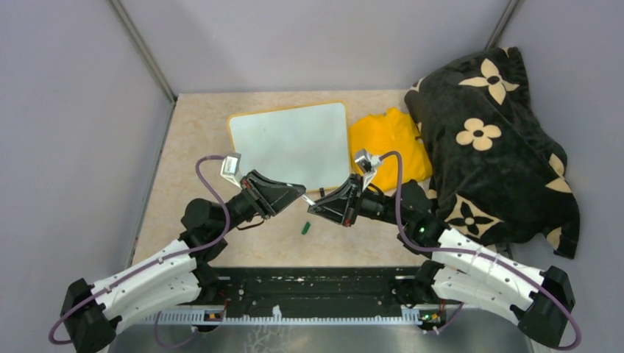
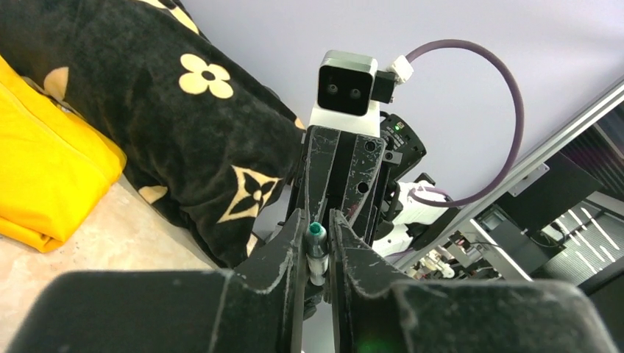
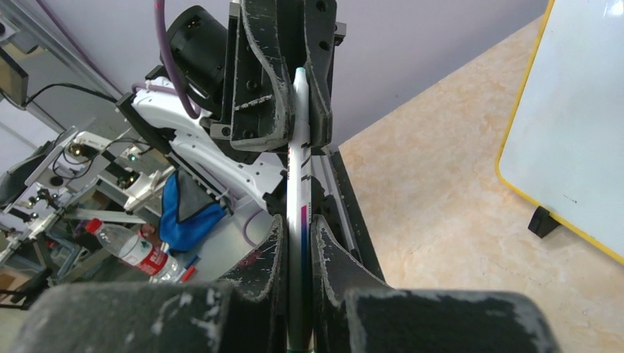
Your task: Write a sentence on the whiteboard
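right gripper [image 3: 298,224] clamped shut on marker [image 3: 302,184] | marker's long axis ran gripper to gripper; green end sat between left gripper [image 2: 316,217] fingers; grip there unclear | whiteboard [image 1: 291,143] lay flat; long axis left-right

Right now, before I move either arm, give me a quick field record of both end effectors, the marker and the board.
left end effector: fingers flank the green end of the slim white marker pen; contact unclear
right end effector: shut on the marker's barrel
marker: spans between both end effectors
whiteboard: glossy white rectangular board, yellow-orange frame, beyond the arms; no writing visible
small green piece: loose on the beige tabletop by the marker, possibly its cap
yellow cloth: right of the board
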`<act>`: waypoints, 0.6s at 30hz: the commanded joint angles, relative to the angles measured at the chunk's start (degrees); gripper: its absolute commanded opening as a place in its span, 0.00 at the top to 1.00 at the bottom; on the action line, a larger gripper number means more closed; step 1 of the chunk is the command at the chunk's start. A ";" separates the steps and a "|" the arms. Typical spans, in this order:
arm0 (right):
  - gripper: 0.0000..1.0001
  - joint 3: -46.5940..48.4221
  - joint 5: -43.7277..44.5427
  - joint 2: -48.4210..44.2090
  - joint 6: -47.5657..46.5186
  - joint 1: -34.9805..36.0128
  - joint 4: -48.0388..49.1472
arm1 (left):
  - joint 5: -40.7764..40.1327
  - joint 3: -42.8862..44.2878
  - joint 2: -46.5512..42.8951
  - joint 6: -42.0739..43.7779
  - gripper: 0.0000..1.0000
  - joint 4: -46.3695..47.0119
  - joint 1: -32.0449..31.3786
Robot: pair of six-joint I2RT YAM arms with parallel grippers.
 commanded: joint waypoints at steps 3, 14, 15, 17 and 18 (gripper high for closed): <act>1.00 3.74 -1.44 0.55 -0.91 0.12 2.39 | 2.18 1.16 0.47 0.52 1.00 2.43 -0.25; 0.44 3.50 9.11 -1.52 3.15 0.13 9.33 | -15.94 0.66 -1.59 -4.10 1.00 4.28 -0.26; 0.43 4.15 9.68 -0.80 3.93 0.13 9.82 | -17.43 0.98 -1.34 -4.92 1.00 4.58 -0.25; 0.42 5.87 10.00 1.10 4.68 0.13 10.19 | -19.73 1.51 -0.48 -6.59 1.00 5.18 -0.25; 0.42 6.91 10.35 2.03 5.07 0.13 10.49 | -20.59 1.68 -0.05 -7.54 1.00 5.40 -0.25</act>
